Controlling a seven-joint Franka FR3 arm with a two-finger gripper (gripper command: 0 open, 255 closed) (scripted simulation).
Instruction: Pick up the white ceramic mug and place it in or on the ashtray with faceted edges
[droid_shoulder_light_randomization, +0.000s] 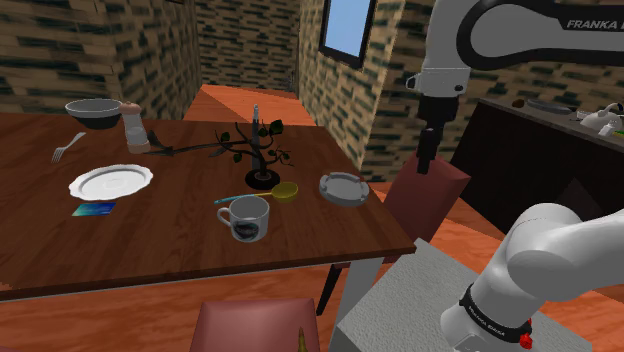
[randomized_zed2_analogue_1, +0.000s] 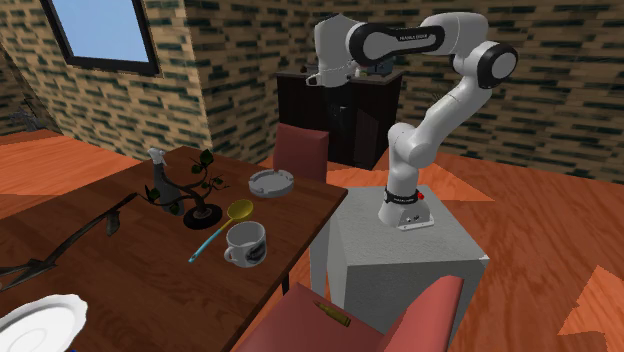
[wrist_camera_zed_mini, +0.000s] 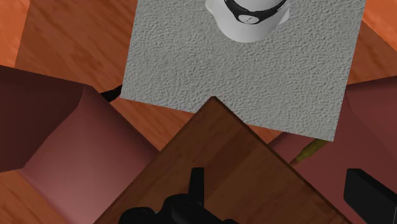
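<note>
The white mug (droid_shoulder_light_randomization: 245, 218) with a dark band stands upright near the front edge of the wooden table (droid_shoulder_light_randomization: 180, 250), its handle toward the shoulder view's left. In the second exterior view the mug (randomized_zed2_analogue_1: 245, 243) is beside a yellow spoon. The grey faceted ashtray (droid_shoulder_light_randomization: 343, 187) rests near the table's right corner, a short way right of and behind the mug; the ashtray (randomized_zed2_analogue_1: 271, 183) has nothing in it. My gripper (droid_shoulder_light_randomization: 426, 166) hangs high in the air to the right of the table, well apart from both. In the wrist view the gripper (wrist_camera_zed_mini: 283, 191) is open with nothing between its fingers (wrist_camera_zed_mini: 197, 181), above the table's corner.
A yellow spoon (droid_shoulder_light_randomization: 272, 192) sits between mug and ashtray, and a black branch ornament (droid_shoulder_light_randomization: 255, 150) behind the mug. Plate (droid_shoulder_light_randomization: 110, 182), fork (droid_shoulder_light_randomization: 67, 148), bowl (droid_shoulder_light_randomization: 93, 112) and shaker (droid_shoulder_light_randomization: 135, 128) lie farther left. Maroon chairs (wrist_camera_zed_mini: 63, 159) flank the corner. The grey stand (wrist_camera_zed_mini: 248, 63) is beside it.
</note>
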